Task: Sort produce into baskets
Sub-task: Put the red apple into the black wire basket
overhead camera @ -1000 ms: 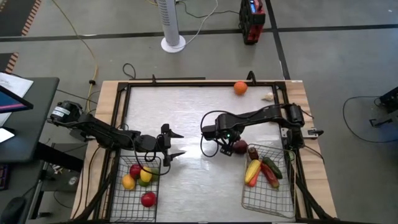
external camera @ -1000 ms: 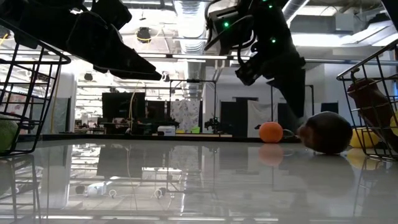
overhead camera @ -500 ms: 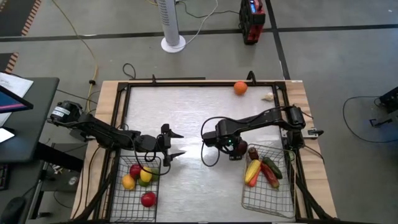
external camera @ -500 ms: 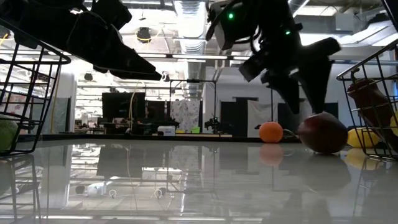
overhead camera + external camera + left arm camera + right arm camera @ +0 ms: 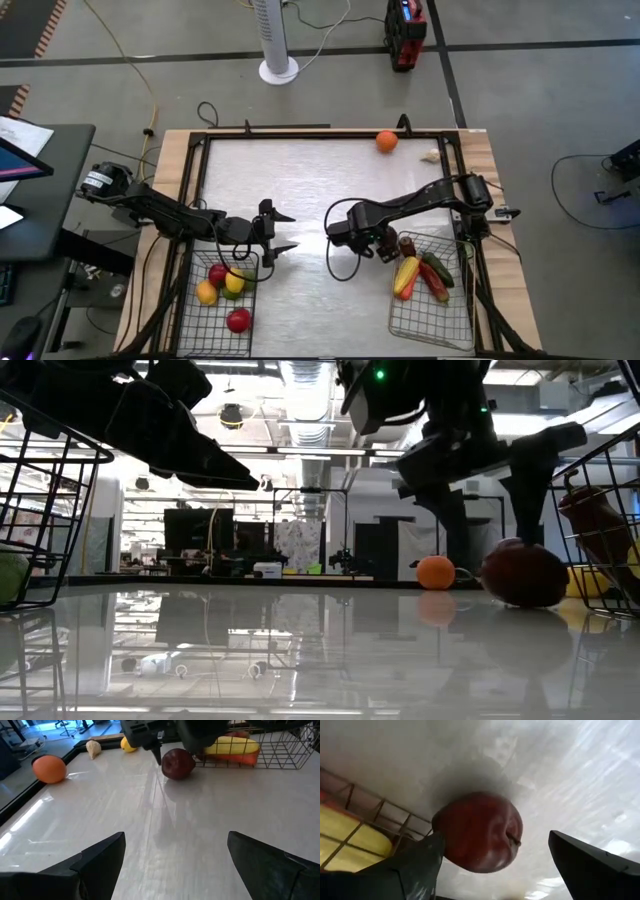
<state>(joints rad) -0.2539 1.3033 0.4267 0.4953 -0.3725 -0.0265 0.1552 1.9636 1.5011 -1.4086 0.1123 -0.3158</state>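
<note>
**Right tool spread over a dark red apple beside the right basket**

The right tool [image 5: 490, 495] is lowered over a dark red apple [image 5: 479, 831] that lies on the white worktop [image 5: 300, 190], just outside the right basket [image 5: 432, 318] at its far inner corner. Its two fingers [image 5: 590, 870] are spread wide, and neither visibly presses on the fruit. In the low view the apple [image 5: 522, 573] rests on the worktop with one dark fingertip right above it and the other off to its left.

Inside the right basket, close to the apple, lie a yellow ear of corn [image 5: 407, 272], a red pepper [image 5: 437, 285], a green cucumber [image 5: 438, 270] and a dark reddish piece [image 5: 406, 245] nearest the apple.

An orange [image 5: 386, 141] sits at the far edge of the worktop, well apart from the apple. A pale garlic bulb [image 5: 430, 155] lies near the orange, toward the right rail. The left wrist view also shows a yellow piece [image 5: 129, 744] just beyond the garlic, partly hidden by the right arm.

The left tool [image 5: 280, 233] hangs above the worktop, on the other side of the open middle from the apple, at the far inner corner of the left basket [image 5: 215, 318]. Its fingers [image 5: 95, 857] are parted and hold nothing. That basket holds a red apple [image 5: 217, 274], a second red apple [image 5: 238, 320], a yellow lemon [image 5: 235, 281], a green lime [image 5: 228, 293] and an orange-yellow fruit [image 5: 207, 293].
</note>
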